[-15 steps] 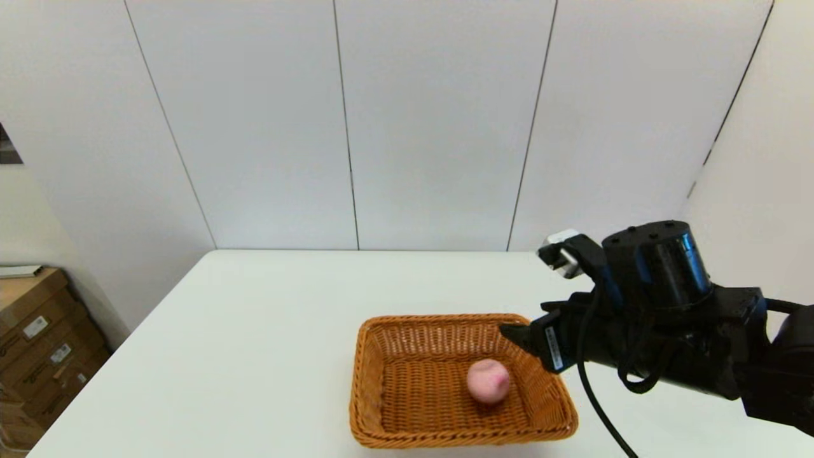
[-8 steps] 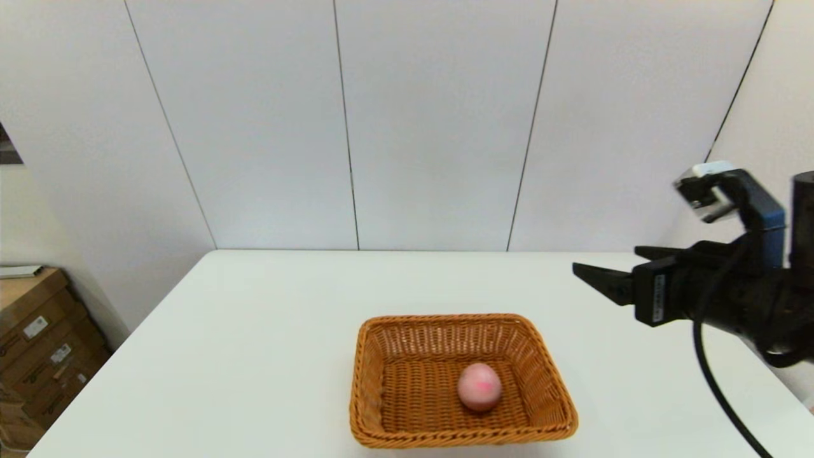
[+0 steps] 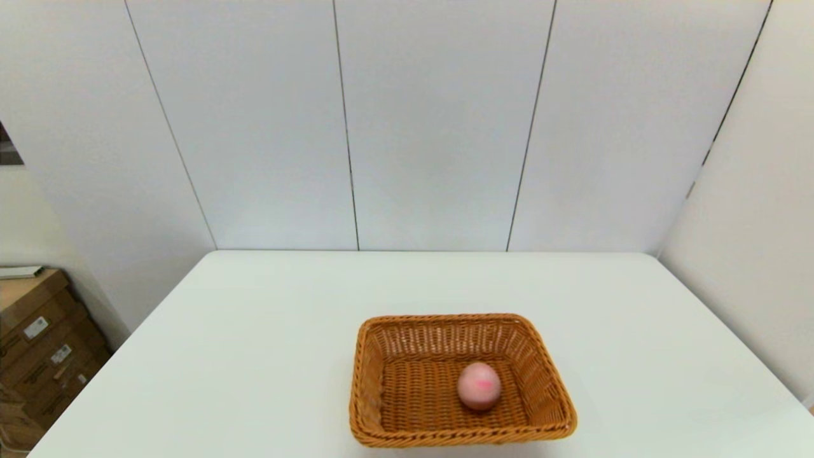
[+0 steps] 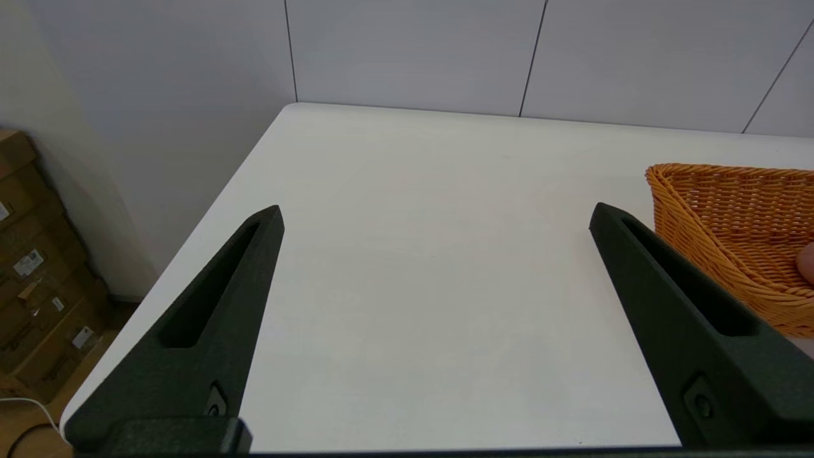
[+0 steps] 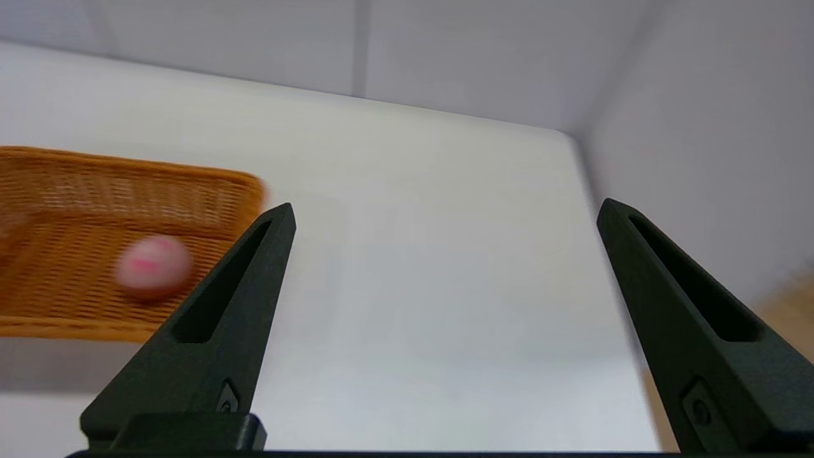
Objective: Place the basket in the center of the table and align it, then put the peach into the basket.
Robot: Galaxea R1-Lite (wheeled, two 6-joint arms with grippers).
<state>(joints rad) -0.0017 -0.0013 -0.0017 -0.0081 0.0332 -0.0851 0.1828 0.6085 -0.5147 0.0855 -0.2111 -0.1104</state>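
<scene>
The peach [image 3: 479, 385] lies inside the basket [image 3: 369, 381] near the counter's [image 3: 254, 331] front edge. Both the left end effector [image 4: 435, 216] and right end effector [image 5: 445, 213] gape wide, empty.

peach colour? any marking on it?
Pale pink peach with a darker pink patch on top, lying in the basket. Clearest in the head view.

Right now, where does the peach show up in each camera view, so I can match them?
Head view: the peach lies inside the basket, lower centre.
Left wrist view: only a pink sliver at the right edge.
Right wrist view: blurred, at left.
Shared landmark: the basket's braided rim.
</scene>
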